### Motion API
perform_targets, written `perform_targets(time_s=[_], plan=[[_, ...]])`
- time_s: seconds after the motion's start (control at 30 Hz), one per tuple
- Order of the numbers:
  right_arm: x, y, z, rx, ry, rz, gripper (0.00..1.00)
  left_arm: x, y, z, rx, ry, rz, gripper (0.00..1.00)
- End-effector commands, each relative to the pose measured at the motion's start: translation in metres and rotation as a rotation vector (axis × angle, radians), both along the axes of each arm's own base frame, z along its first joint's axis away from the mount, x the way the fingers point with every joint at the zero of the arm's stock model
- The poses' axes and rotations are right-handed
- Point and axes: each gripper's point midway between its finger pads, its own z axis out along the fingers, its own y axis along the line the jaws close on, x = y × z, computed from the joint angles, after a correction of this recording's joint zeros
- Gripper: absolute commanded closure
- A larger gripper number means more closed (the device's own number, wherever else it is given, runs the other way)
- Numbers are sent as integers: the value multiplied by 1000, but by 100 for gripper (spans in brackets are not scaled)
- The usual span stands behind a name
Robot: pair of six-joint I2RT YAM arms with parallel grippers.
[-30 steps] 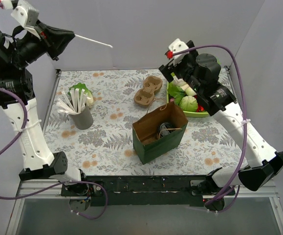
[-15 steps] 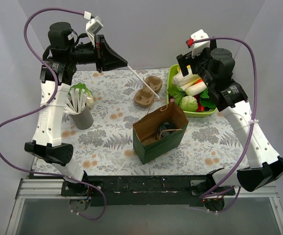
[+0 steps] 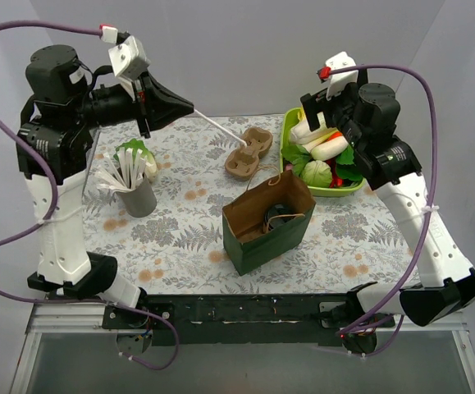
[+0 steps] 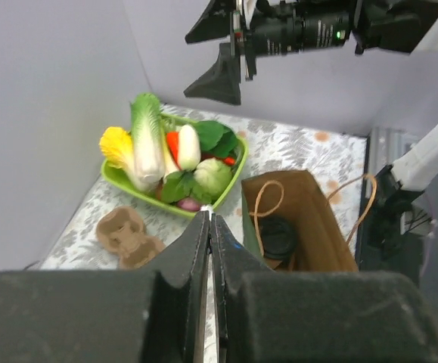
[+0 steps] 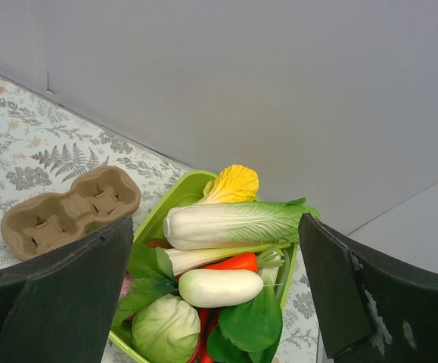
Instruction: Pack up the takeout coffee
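The takeout coffee sits inside the open green paper bag [image 3: 268,223]; only its round black lid [image 3: 280,216] shows, and the cup body is hidden. The lid [image 4: 279,236] and bag [image 4: 303,227] also show in the left wrist view. My left gripper [image 3: 189,112] is high above the table's back left, shut on a thin white stick [image 3: 221,128] whose tip hangs over the cardboard carrier [image 3: 248,152]. In its own view the left gripper [image 4: 210,218] has its jaws pressed together on the stick. My right gripper [image 3: 309,131] is open and empty above the green tray [image 3: 286,139].
A grey cup of white utensils [image 3: 135,193] stands at the left with a green and white item [image 3: 134,152] behind it. The green tray [image 5: 179,195] holds several vegetables. The carrier [image 5: 71,210] lies left of it. Grey walls enclose the table.
My left arm swung in from the far left towards the middle with the stick, whose tip now hangs over the carrier. My right gripper shifted slightly right over the tray.
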Motion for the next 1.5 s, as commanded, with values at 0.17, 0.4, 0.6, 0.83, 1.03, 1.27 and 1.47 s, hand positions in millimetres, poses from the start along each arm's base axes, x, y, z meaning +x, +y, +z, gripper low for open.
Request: perform_targets(time_s=[0.17,0.4,0.6,0.83,1.03,1.27,1.47], plan=[[15,10,12,20,-15,23,3,-58,7,-65,102,217,-84,100],[24,18,-7,-15,57,46,3,-52,-9,-106,152,316,-180,100],[16,17,-14,-23,75,55,3,-31,-21,-139,223,336,-198,100],[2,22,-24,-45,120,126,2,-3,-35,-127,188,319,-163,31],[0,23,-42,82,248,76,2,54,-27,-105,69,271,134,9],[22,-22,-26,146,241,-258,2,167,65,-103,-65,263,656,2],[22,-43,7,166,126,-358,2,225,171,-110,-242,344,962,2]])
